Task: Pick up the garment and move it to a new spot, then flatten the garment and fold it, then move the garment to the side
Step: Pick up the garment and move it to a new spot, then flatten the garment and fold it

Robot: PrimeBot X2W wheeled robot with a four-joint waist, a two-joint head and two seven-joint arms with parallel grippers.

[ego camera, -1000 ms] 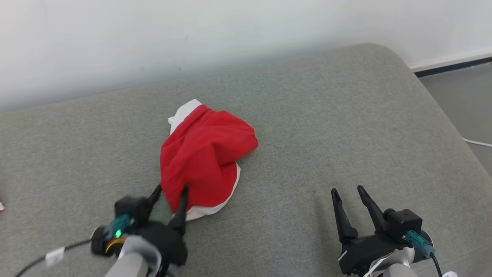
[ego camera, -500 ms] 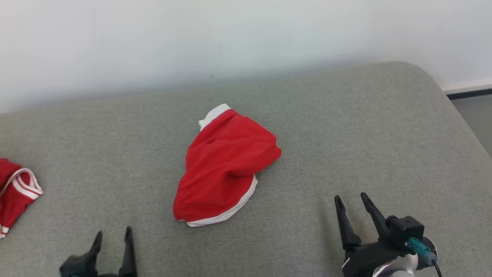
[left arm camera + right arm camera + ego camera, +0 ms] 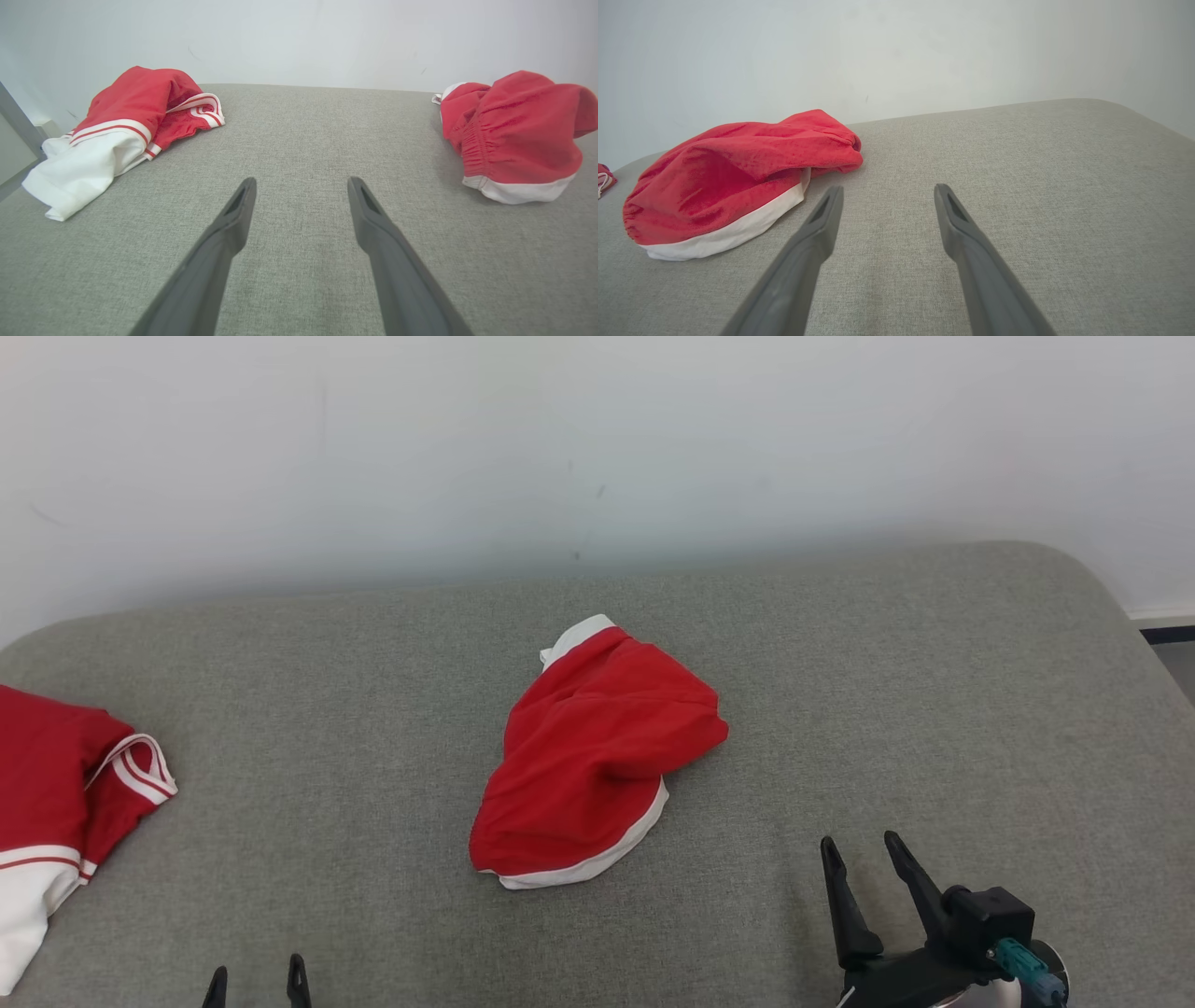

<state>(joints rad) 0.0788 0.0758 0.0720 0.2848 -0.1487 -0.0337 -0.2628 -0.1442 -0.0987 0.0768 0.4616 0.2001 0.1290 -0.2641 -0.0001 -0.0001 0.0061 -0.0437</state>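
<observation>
In the middle of the head view, on the broad grey cushion point(image 3: 887, 644), the red garment point(image 3: 597, 756) lies let go in a crumpled heap with its white hem toward the bottom of the frame. I'd judge the move done and the flattening next. At the left edge a second red-and-white garment point(image 3: 65, 784) lies well apart, blocking nothing. The left gripper point(image 3: 257, 985), astride the heap's near corner a second ago, has drawn back to the bottom left, and the right gripper point(image 3: 859, 845) waits lower right, both with jaws spread wide and empty.
</observation>
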